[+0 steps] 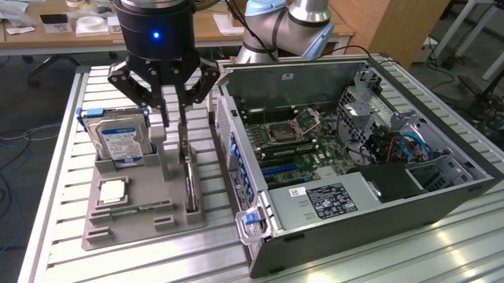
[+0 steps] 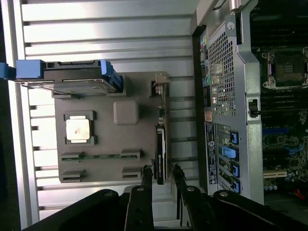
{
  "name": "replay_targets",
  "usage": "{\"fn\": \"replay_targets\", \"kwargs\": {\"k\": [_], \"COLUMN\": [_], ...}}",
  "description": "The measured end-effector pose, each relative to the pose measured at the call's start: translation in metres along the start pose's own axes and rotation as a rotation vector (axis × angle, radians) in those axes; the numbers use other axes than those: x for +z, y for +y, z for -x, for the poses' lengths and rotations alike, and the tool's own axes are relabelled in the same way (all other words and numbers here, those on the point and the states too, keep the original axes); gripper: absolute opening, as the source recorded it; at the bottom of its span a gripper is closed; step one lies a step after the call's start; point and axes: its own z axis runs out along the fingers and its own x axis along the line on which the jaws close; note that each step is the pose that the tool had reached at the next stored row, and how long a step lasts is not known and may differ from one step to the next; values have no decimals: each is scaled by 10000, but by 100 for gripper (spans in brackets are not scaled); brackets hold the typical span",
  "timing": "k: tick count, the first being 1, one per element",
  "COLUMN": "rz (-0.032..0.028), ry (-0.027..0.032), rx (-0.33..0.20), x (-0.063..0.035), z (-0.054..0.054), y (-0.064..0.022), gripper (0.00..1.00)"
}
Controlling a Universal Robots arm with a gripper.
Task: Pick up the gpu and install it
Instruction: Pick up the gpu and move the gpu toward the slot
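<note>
Both fingers of my claw [image 2: 162, 174] stand partly apart, gripping nothing, just over one end of the gpu [image 2: 160, 147], which sits on edge in the grey holder [image 2: 106, 168] beside the open computer case [image 2: 226, 96].

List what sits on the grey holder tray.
A hard drive standing upright, a processor chip lying flat, a memory stick, and the gpu on edge. The drive's and gpu's lower edges are hidden in their slots.

robotics lab: robot arm [image 1: 272, 23], slotted bench [image 1: 441, 253]
</note>
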Motion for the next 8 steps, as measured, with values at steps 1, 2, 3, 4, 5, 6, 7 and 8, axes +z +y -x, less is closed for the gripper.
{"fn": "replay_targets", "kwargs": {"k": [1, 2, 3, 4, 5, 6, 7, 8], "rz": [0, 0, 0, 0, 0, 0, 0, 0], "ry": [0, 0, 0, 0, 0, 0, 0, 0], "rx": [0, 0, 0, 0, 0, 0, 0, 0], "x": [0, 0, 0, 0, 0, 0, 0, 0], "z": [0, 0, 0, 0, 0, 0, 0, 0], "y": [0, 0, 0, 0, 0, 0, 0, 0], "gripper": [35, 35, 41, 41, 47, 47, 47, 47]}}
